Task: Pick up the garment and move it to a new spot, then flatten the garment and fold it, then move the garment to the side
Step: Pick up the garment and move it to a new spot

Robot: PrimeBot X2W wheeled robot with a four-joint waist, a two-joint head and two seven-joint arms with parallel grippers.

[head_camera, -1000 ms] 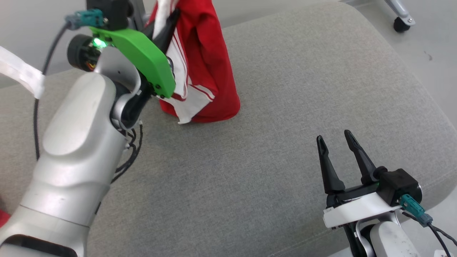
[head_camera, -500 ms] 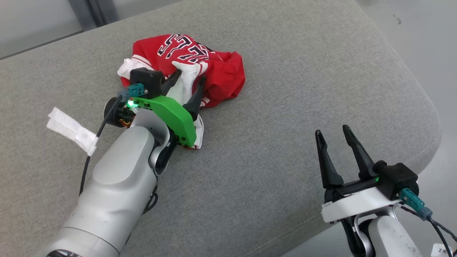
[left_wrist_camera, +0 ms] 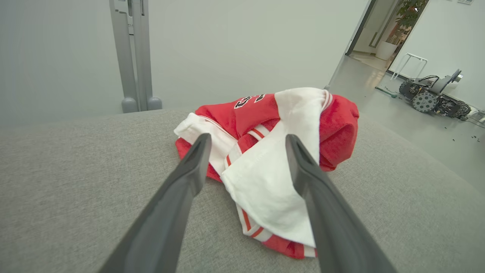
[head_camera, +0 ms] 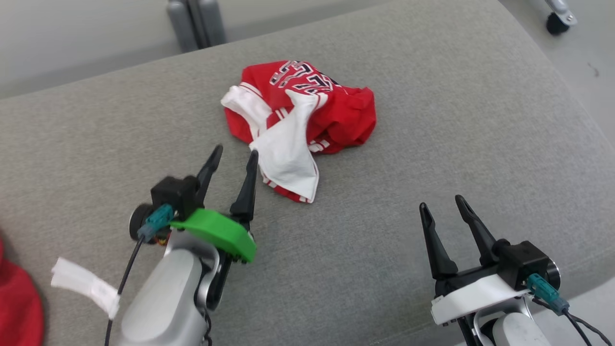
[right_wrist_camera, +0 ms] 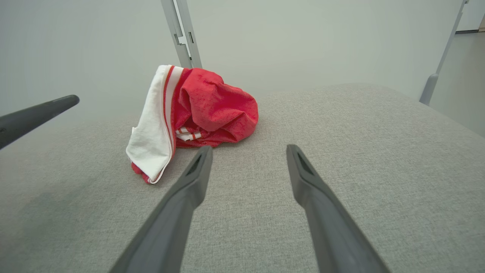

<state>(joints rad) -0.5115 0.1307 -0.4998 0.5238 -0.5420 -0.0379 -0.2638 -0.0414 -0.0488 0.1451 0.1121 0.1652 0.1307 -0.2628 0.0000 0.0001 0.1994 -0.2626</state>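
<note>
Grey woven upholstery (head_camera: 432, 120) is spread over the whole work surface, which is rounded off at its right edge. Above it the left gripper (head_camera: 236, 151) is seen with its two dark fingers (head_camera: 246, 185) parted and nothing caught between them. The tips are pointed at the garment (head_camera: 346, 110), and one tip is placed just beside its white flap; whether contact is made cannot be told. The right gripper (head_camera: 441, 202) is held at the lower right, likewise spread wide and empty, over bare fabric and well apart from the garment.

The garment is left lying loose in a crumpled heap on the far middle of the surface, nearer the left gripper. Red cloth with striped trim and dark-edged lettering is shown on top, and the white flap is draped toward the robot.

Behind the left fingers a green bracket (head_camera: 216, 230) is mounted, and a white tag (head_camera: 84, 286) is fixed to the cable. A second red item (head_camera: 19, 298) is cut off by the lower left edge. Beyond the surface a grey post (head_camera: 194, 21) and a caster wheel (head_camera: 557, 23) are visible.
</note>
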